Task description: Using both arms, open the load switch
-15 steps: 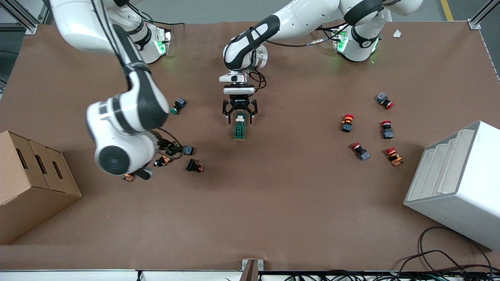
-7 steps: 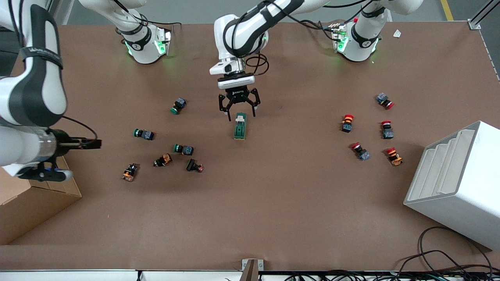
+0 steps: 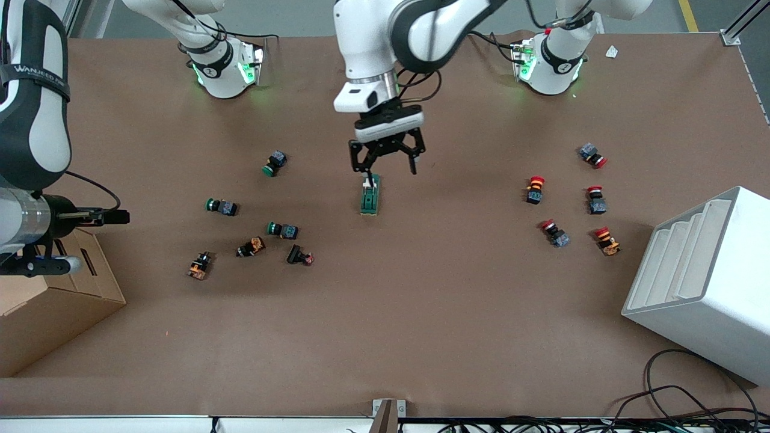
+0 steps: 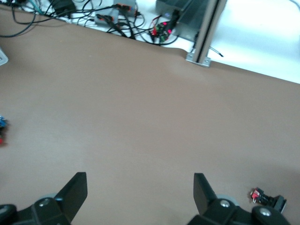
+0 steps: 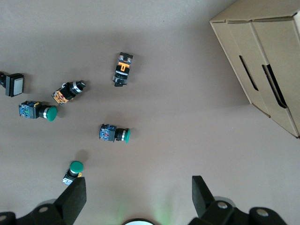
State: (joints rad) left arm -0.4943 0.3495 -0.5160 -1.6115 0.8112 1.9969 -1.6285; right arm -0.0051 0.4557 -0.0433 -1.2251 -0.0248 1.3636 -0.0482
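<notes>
Left gripper (image 3: pixel 385 165), upper centre of the front frame, fingers spread with nothing between them, hangs high above the top end of the load switch (image 3: pixel 369 196), which lies on the brown table (image 3: pixel 421 313) at frame centre. Its white toggle (image 3: pixel 366 181) stands raised at that end; likely opened, cannot confirm. Right gripper (image 5: pixel 138 197), also spread and empty, hangs high over the cardboard box (image 3: pixel 54 294) at the frame's left edge, above the scattered push-buttons (image 5: pixel 115 134), well apart from the switch.

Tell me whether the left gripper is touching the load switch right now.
No. In the front view the open left gripper hangs over the load switch, one fingertip overlapping its white end, but the gripper is well above the switch. The left wrist view shows only bare table between its fingers.
</notes>
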